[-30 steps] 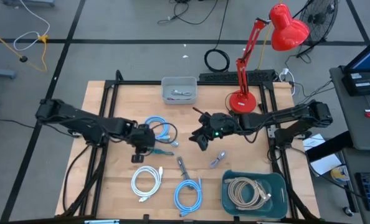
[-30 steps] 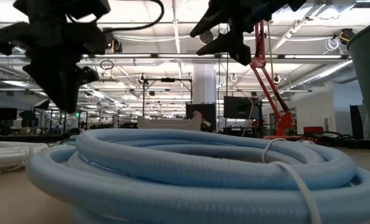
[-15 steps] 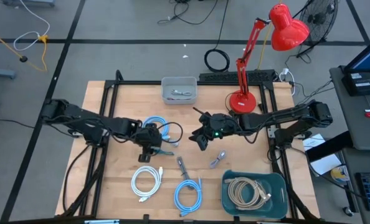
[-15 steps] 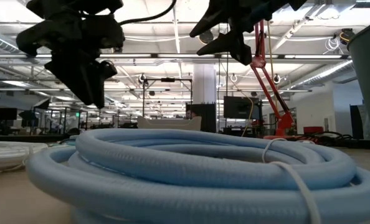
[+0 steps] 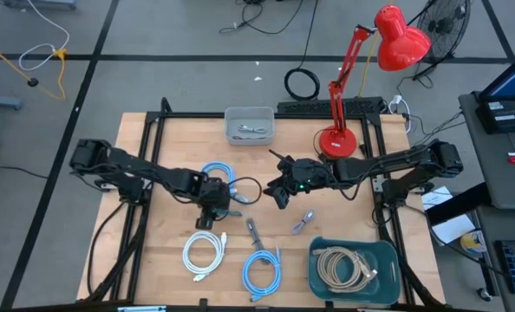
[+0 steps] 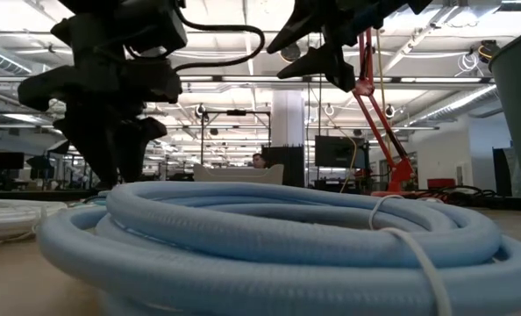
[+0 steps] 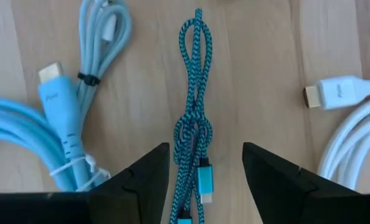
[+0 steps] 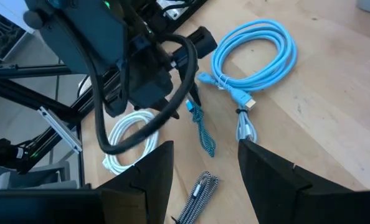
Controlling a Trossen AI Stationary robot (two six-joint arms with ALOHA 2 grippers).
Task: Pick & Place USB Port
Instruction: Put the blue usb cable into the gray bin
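A teal braided USB cable (image 7: 194, 118), tied into a narrow bundle, lies flat on the wooden table (image 5: 166, 139), left of centre (image 5: 232, 211). My left gripper (image 7: 205, 180) is open, low over the cable's plug end. Its fingers stand on either side of the bundle and do not touch it; the high view shows it too (image 5: 214, 203). My right gripper (image 5: 279, 194) hangs open above the table's middle, nothing between its fingers (image 8: 200, 180). From its wrist view the same cable (image 8: 202, 134) shows beside the left arm.
A light blue coil (image 5: 218, 176) lies just beyond the left gripper, and a white coil (image 5: 204, 253) and a blue coil (image 5: 262, 270) lie nearer the front. Two grey braided cables (image 5: 253, 232), (image 5: 303, 222) lie mid-table. A teal bin (image 5: 320, 251) holds a beige cable; a grey bin (image 5: 249, 114) and red lamp (image 5: 337, 140) stand behind.
My left gripper has moved toward the table's right edge and come down over the teal braided cable, and its fingers have opened. The right arm and the cables have stayed where they were.
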